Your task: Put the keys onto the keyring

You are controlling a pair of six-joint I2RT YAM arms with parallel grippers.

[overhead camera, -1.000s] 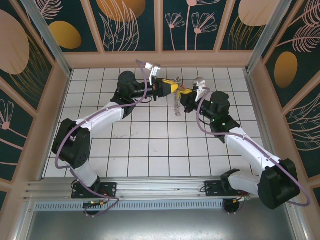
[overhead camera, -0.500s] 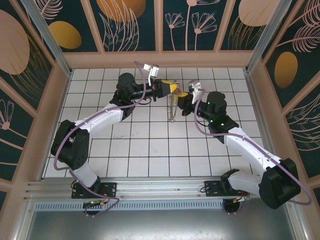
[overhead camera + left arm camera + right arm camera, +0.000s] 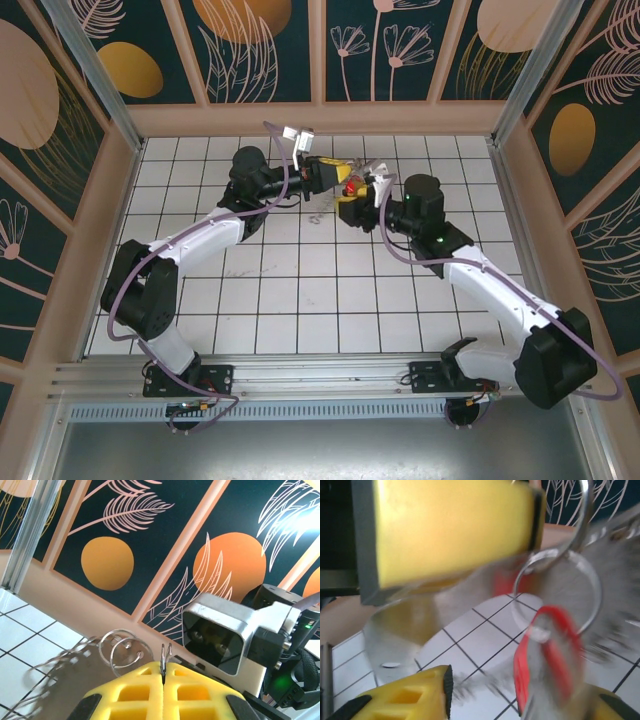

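From above, you see the white-tiled tabletop [image 3: 200, 300] with both arms meeting in the upper middle of the frame, near the back wall [image 3: 320, 118]. Bare tiles stretch below them toward the bases. The left gripper [image 3: 335, 173] and right gripper [image 3: 357, 196] sit just beside each other.

Your left wrist view shows what the overhead hides: the yellow jaws are pressed together, pinching the keyring [image 3: 164, 656] edge-on. Your right wrist view shows the right gripper's jaws parted at the bottom corners, with a blurred red piece [image 3: 521, 670] hanging off the ring between them. You cannot tell whether they touch it.
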